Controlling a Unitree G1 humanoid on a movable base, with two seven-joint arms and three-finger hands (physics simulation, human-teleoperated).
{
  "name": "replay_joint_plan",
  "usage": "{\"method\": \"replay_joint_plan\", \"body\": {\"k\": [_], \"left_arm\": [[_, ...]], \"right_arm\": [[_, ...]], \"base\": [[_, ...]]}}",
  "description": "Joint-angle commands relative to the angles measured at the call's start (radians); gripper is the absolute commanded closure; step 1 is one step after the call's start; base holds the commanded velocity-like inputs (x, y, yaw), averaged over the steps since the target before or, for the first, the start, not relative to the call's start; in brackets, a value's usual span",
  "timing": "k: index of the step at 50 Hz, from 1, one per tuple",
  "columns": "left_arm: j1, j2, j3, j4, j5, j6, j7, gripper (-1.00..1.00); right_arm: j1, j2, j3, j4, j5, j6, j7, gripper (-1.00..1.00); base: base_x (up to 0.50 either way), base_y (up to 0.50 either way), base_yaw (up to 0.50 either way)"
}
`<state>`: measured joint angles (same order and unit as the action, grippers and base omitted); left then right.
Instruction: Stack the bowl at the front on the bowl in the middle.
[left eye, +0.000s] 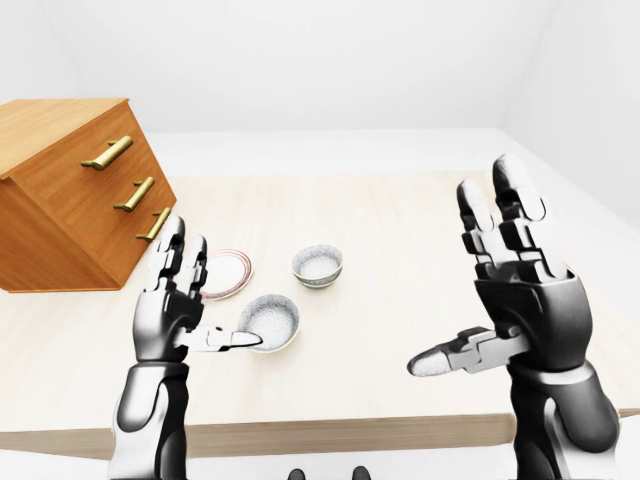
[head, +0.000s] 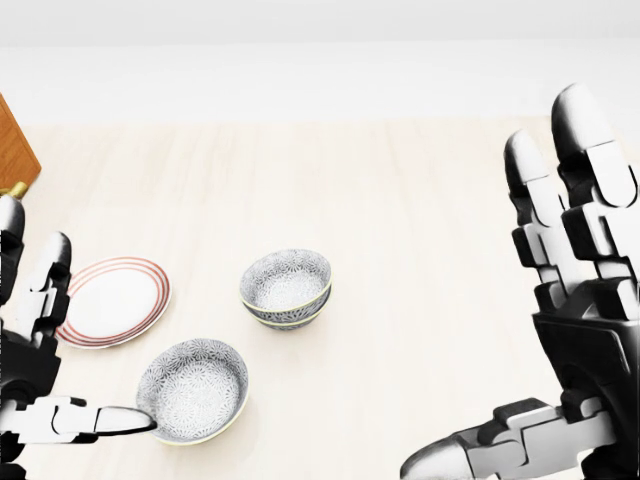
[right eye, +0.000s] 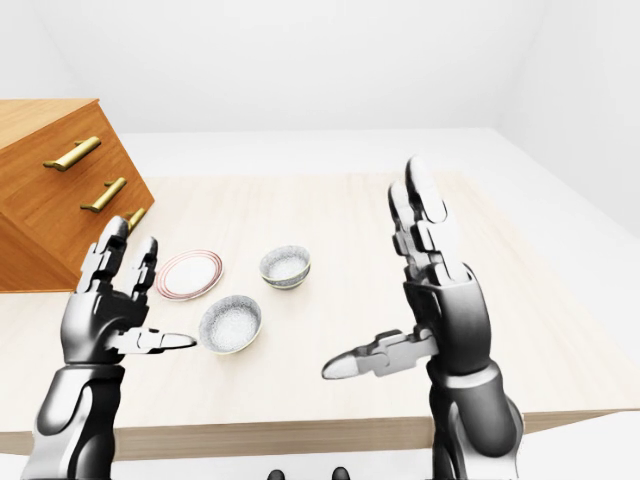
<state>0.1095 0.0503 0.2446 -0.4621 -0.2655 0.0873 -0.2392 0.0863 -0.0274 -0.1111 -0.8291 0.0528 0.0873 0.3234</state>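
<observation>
The front bowl (head: 193, 390), grey-patterned inside, stood upright on the pale wooden surface (head: 420, 200) at the lower left of the head view, empty and not stacked on anything. The middle bowl (head: 286, 288), of like pattern, stood upright up and to the right of it, the two near each other but clearly apart. A red-ringed plate (head: 112, 300) lay flat to the left of the middle bowl and above the front bowl in that view, touching neither. My left hand (left eye: 165, 320) was released, its fingers standing upward and grasping nothing. Its thumb (head: 120, 420) pointed rightward with the tip at the front bowl's left rim, and I could not tell whether it made contact. My right hand (left eye: 525, 310) was likewise released and empty, raised at the right of the head view with the fingers upright and the thumb stretched to the left, well apart from both bowls. In the left-eye view a wooden chest of drawers (left eye: 60, 215) with three brass handles (left eye: 132, 193) stood on the left part of the surface, near the plate.
</observation>
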Motion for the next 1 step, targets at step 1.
{"method": "replay_joint_plan", "body": {"k": [1], "left_arm": [[0.113,-0.032,0.094,-0.144,-0.1,0.0,-0.084,-1.0]], "right_arm": [[0.338,-0.252,-0.185,-0.218,0.664,0.0,-0.085,-1.0]], "base": [[0.0,0.0,0.0]]}}
